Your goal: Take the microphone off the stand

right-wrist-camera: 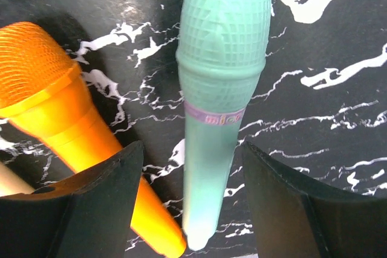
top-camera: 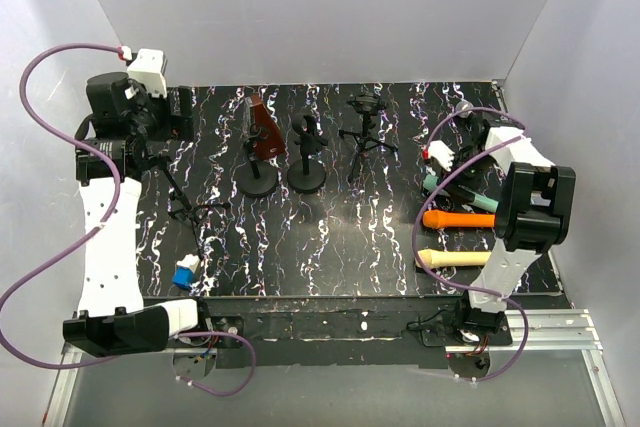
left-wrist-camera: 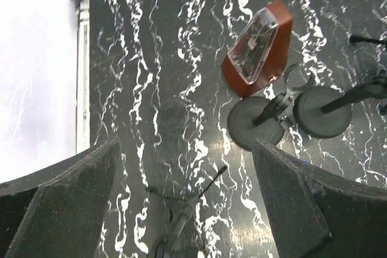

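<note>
Black marbled tabletop (top-camera: 330, 237). Right gripper (right-wrist-camera: 191, 161) has its fingers spread and grips nothing. Teal microphone (right-wrist-camera: 217, 107) lies flat on the table between them, a gap on each side, head pointing away from the wrist. Orange microphone (right-wrist-camera: 54, 101) lies just beside it. Round-base stand (top-camera: 307, 177) is mid-table, well apart. Left gripper (left-wrist-camera: 184, 149) is spread wide, nothing in it, at far left.

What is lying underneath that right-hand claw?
A mint-green microphone lies flat on the black marbled table, between the open fingers of the right gripper. An orange microphone lies beside it; one finger covers part of its handle.
</note>
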